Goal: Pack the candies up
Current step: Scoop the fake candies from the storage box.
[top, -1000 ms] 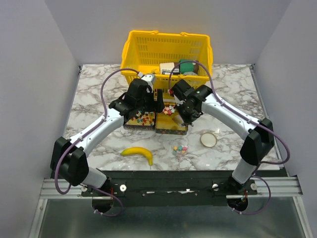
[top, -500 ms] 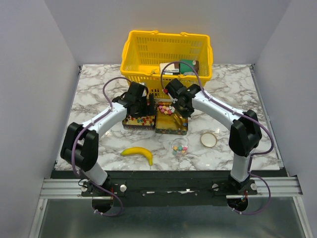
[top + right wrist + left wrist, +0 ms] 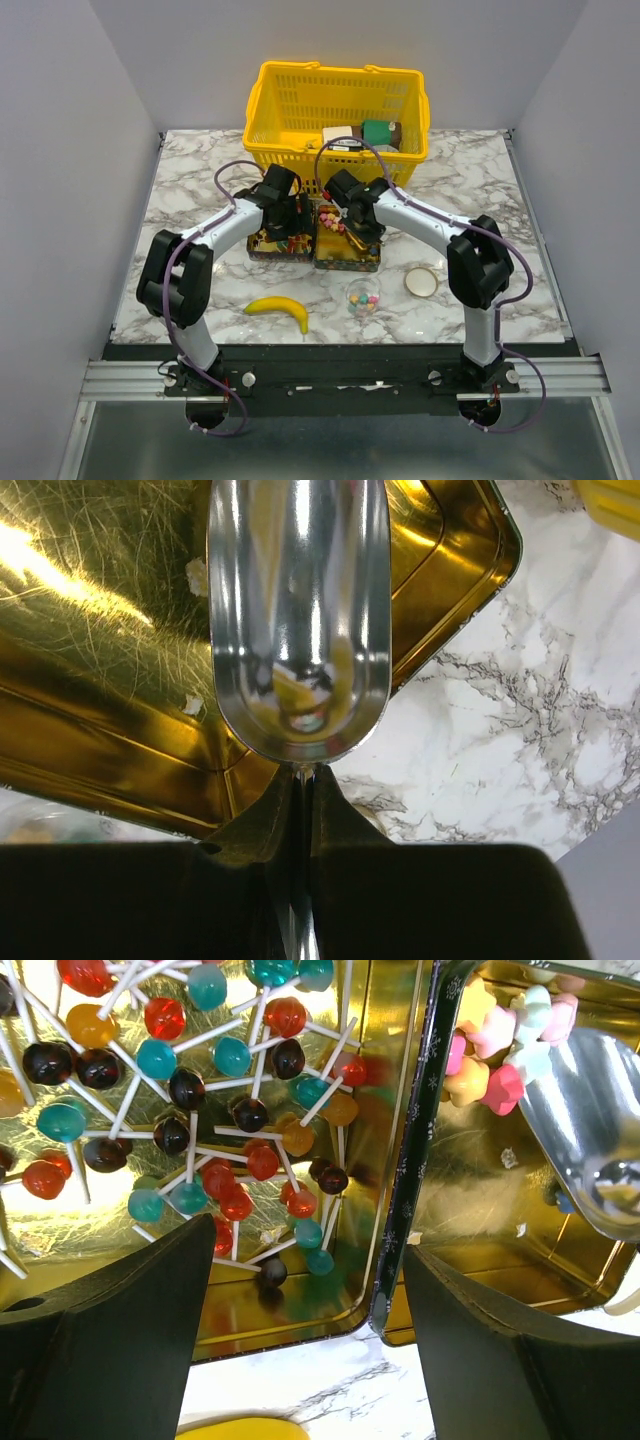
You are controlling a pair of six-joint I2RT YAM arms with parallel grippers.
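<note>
The candies [image 3: 333, 218] are tiny pink, white and orange sweets heaped at the far end of the right gold tin [image 3: 352, 258]; the left wrist view shows them [image 3: 500, 1052] up close. More candies lie in a small clear jar [image 3: 363, 298]. My right gripper [image 3: 303, 785] is shut on the handle of an empty metal scoop [image 3: 297, 620] that hangs low over that tin's bare gold floor [image 3: 90, 670]. My left gripper [image 3: 310, 1345] is open above the near corner of the left tin [image 3: 300, 1310], which holds lollipops [image 3: 190, 1090]. The scoop [image 3: 590, 1130] shows at the right.
A yellow basket [image 3: 300, 92] with boxes stands behind the tins. The banana [image 3: 281, 308] lies near the front edge, left of the jar. A round lid [image 3: 421, 281] rests on the marble to the jar's right.
Both arms have folded lower and drawn in over the tins. The scoop has come down lower over the right tin. The left jaws have narrowed slightly.
</note>
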